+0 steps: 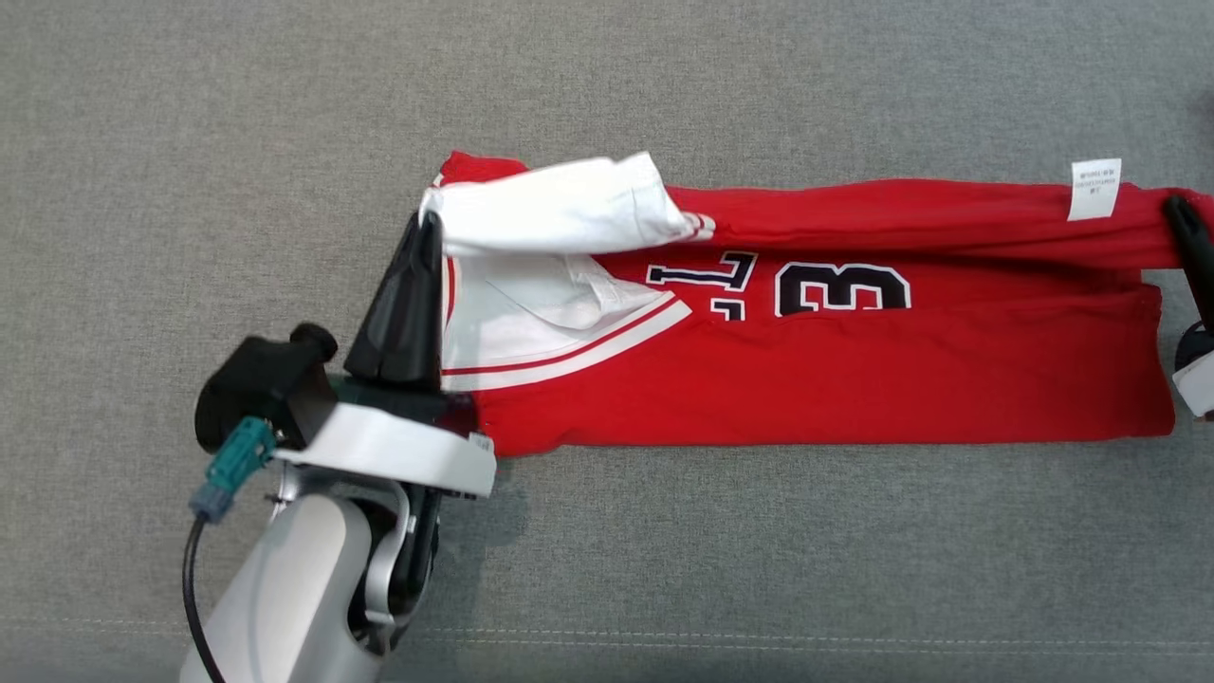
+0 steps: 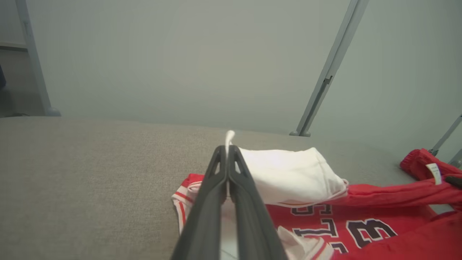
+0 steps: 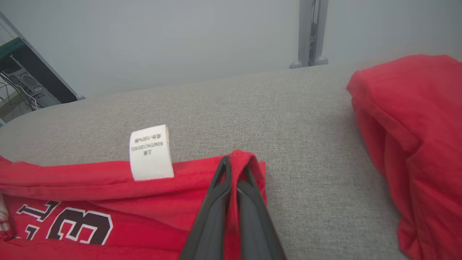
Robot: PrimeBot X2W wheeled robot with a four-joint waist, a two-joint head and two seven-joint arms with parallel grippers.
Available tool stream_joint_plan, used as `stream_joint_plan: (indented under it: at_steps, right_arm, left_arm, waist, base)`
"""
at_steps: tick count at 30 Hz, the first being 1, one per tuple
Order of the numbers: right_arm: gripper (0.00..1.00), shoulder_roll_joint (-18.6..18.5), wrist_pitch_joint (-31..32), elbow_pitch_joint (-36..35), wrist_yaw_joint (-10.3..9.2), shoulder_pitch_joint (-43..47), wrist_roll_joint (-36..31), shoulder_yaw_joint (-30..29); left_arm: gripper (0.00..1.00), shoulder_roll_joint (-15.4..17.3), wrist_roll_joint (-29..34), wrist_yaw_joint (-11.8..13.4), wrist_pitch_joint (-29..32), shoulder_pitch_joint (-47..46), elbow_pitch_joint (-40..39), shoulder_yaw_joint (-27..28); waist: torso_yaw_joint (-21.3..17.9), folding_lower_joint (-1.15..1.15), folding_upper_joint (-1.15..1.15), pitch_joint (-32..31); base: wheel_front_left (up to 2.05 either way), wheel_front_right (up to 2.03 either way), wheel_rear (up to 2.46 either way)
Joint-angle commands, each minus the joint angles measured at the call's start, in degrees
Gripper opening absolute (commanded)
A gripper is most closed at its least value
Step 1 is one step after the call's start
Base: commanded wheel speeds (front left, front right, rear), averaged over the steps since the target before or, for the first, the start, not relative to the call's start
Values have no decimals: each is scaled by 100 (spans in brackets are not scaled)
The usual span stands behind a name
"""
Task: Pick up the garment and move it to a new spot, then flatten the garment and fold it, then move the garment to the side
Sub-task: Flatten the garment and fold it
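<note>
The garment [image 1: 816,379], a red jersey with white sleeves and dark numbers, lies stretched sideways on the grey cloth surface [image 1: 664,85]. Its far edge is folded over toward me, showing a white care label [image 1: 1095,188]. My left gripper [image 1: 429,223] is shut on the edge of the white sleeve [image 1: 560,204] at the garment's left end; in the left wrist view a sliver of white cloth sticks out past the left gripper [image 2: 228,147]. At the right end my right gripper [image 1: 1181,209] is shut on the red hem, and in the right wrist view the right gripper [image 3: 234,163] pinches that fold beside the label [image 3: 151,153].
A second heap of red cloth [image 3: 415,137] lies on the surface just right of the hem. Grey metal posts [image 2: 330,72] and a pale wall stand behind the surface's far edge. A stitched seam [image 1: 759,640] runs along the near side.
</note>
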Motion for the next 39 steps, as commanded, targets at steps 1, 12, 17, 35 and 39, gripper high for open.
stream_joint_plan:
  at_steps: [1,12,17,35,39]
  right_arm:
    - [0,-241,12,-89,-1,280,80,-23]
    - [0,-159,289,139,-1,704,21,-147]
    - [0,-63,348,211,-1,860,1,-199]
    - [100,489,337,805,-1,933,-436,-464]
    - [100,470,139,905,-1,991,-644,-611]
  left_arm:
    - [0,122,-53,72,43,130,-227,153]
    - [0,197,-182,229,303,853,-505,17]
    - [0,251,-2,391,365,908,-365,-60]
    - [100,-50,-14,476,282,654,1041,-238]
    - [100,-23,60,636,91,665,1104,-146]
  waist:
    - [10,0,0,-16]
    - [73,0,0,-68]
    - [71,0,0,-98]
    - [-1,0,0,-307]
    - [-42,0,0,-501]
  base:
    - [0,0,0]
    - [0,0,0]
    - [0,0,0]
    - [0,0,0]
    - [0,0,0]
